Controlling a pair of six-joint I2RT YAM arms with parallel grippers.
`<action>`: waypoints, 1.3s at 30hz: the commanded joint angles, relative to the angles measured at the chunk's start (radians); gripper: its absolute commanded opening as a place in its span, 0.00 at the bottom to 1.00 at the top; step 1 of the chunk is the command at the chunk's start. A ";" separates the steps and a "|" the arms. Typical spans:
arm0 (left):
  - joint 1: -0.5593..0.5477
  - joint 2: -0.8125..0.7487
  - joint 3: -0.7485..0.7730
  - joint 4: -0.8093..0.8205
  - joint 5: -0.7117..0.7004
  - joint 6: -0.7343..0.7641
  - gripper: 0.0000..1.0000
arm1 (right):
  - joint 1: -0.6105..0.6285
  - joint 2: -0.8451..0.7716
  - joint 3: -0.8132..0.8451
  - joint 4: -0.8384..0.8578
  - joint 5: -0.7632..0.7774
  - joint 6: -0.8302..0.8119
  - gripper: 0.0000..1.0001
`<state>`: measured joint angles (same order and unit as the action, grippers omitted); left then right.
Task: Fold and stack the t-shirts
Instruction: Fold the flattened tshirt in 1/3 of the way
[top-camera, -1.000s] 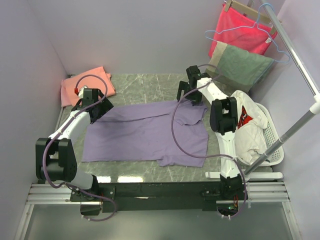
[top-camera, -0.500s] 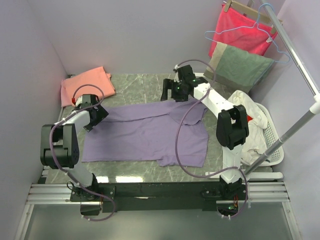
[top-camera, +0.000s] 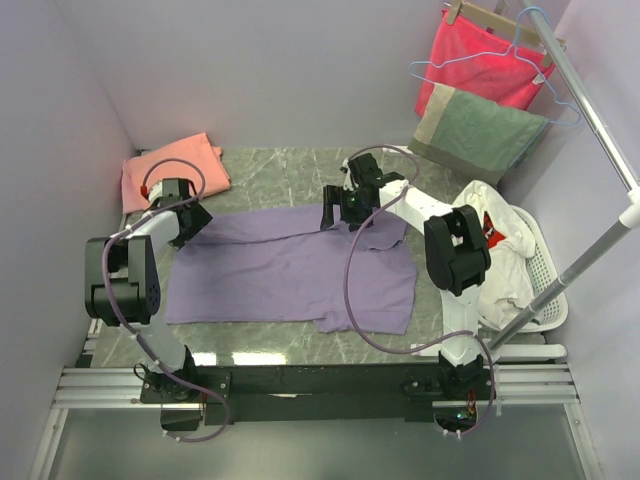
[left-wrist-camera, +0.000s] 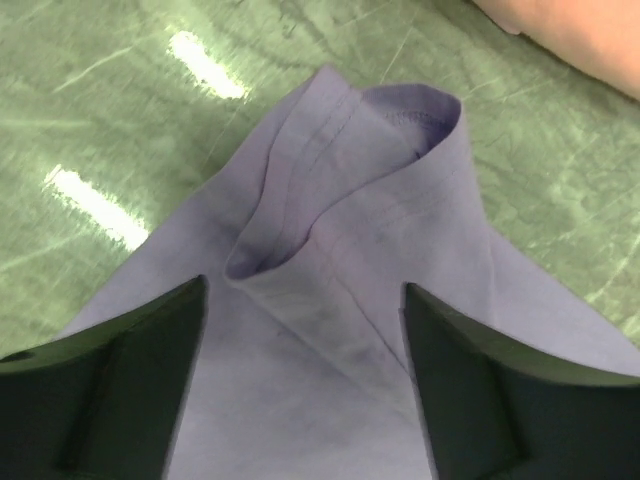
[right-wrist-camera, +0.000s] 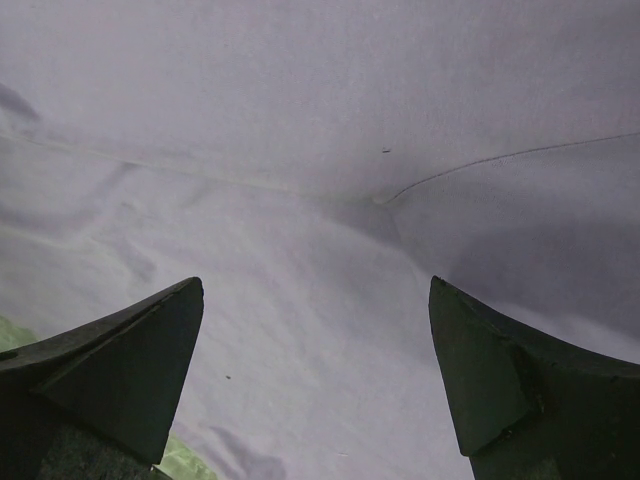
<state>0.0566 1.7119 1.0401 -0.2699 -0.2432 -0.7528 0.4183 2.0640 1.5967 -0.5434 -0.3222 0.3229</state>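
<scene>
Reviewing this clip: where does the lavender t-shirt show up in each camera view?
Top external: lavender t-shirt spread flat at mid-table.
Left wrist: its bunched, hemmed edge at centre frame.
Right wrist: its cloth fills nearly the whole frame.
Shared landmark: the green marble tabletop, visible in all three.

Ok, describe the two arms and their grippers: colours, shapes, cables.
The left arm and right arm have bulky black joints and white links, with a mauve cable looping loosely along each. The left gripper and right gripper are black, with dark wedge-shaped fingers.
</scene>
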 joint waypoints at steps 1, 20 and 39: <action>0.005 0.032 0.057 0.015 -0.013 0.001 0.77 | -0.004 0.015 0.000 0.019 -0.014 -0.022 1.00; 0.008 -0.056 0.055 -0.075 -0.053 -0.013 0.06 | -0.003 0.039 -0.040 0.008 0.025 -0.008 1.00; 0.008 -0.219 -0.106 -0.138 -0.091 -0.077 0.39 | -0.004 0.038 -0.092 0.003 0.038 -0.001 1.00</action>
<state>0.0605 1.5211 0.9459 -0.3946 -0.3130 -0.8181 0.4183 2.0895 1.5368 -0.5243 -0.3042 0.3241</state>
